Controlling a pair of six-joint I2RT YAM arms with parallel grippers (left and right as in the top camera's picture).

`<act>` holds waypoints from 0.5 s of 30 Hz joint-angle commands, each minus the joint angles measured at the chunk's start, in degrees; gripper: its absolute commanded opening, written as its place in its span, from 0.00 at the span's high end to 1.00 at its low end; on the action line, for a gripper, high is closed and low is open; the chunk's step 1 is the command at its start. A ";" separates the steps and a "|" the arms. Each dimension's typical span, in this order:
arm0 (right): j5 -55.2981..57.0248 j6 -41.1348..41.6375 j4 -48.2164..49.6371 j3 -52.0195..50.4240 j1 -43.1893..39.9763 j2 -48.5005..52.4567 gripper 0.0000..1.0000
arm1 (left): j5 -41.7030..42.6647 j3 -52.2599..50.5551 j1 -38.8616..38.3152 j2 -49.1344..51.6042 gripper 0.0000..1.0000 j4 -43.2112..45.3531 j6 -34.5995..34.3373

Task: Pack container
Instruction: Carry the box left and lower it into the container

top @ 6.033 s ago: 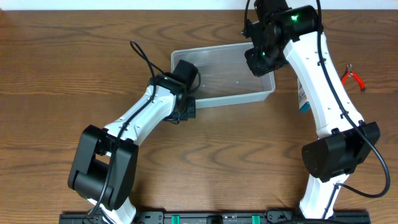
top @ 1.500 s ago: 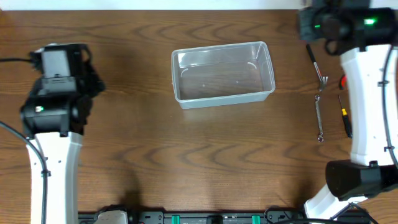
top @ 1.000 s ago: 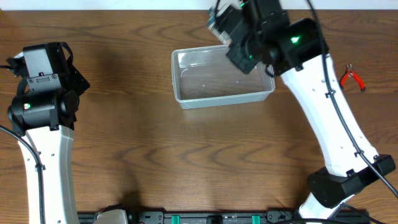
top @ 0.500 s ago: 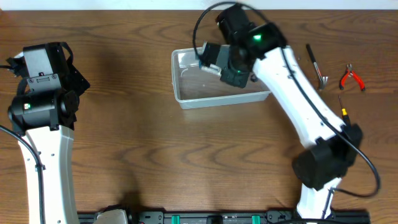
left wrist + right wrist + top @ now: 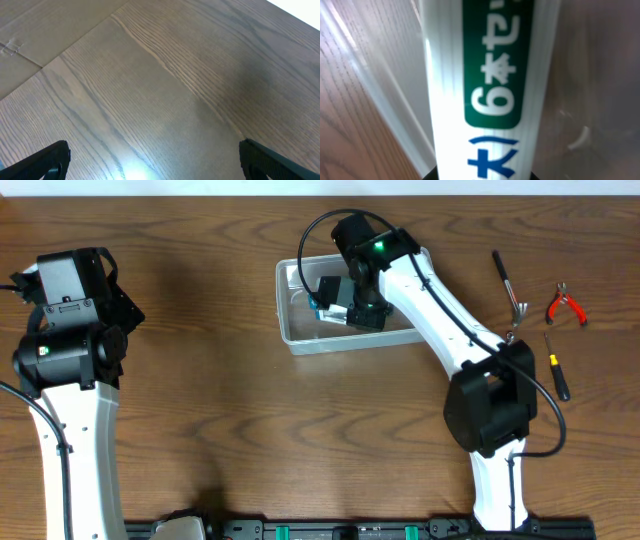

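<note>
On the wooden bench (image 5: 250,430), toward its far edge and about midway across: a clear plastic container (image 5: 345,340), rectangular with rounded corners and a rim, standing upright with its long side across the overhead view. Well apart from the left arm, directly under the right one.

Reaching over the container from the right side: the right gripper (image 5: 338,300), clenched on a small blue-and-white box (image 5: 326,288). Box held inside the outline of the container, over its left half; impossible to tell from above whether touching the floor of it. From the right wrist, seen very close: the box (image 5: 485,90) as a white ribbed face with a green label and blue print, filling the middle of the view. To its left, the translucent wall of the container (image 5: 390,100), and wood grain beyond at the lower left. Just a dark sliver of the gripper at the very bottom edge.

Far off at the left side of the bench: the left gripper (image 5: 154,160), released, jaws spread wide over bare wood. Two dark fingertips (image 5: 45,160) showing in the lower corners of the left wrist view.

To the right of the container, lying on the bench apart from it: a slim metal tool (image 5: 507,280) with a dark handle, red-handled pliers (image 5: 565,304) and a dark screwdriver (image 5: 556,375).
</note>
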 commanded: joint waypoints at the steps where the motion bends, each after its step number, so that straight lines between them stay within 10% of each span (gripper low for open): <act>1: -2.43 -0.92 0.22 0.13 -0.74 1.66 0.99 | -1.11 0.44 0.24 0.15 0.02 0.00 -0.55; 15: -5.09 -0.92 0.42 -1.64 -1.01 2.12 0.99 | -1.11 0.44 0.24 0.15 0.02 0.00 -0.55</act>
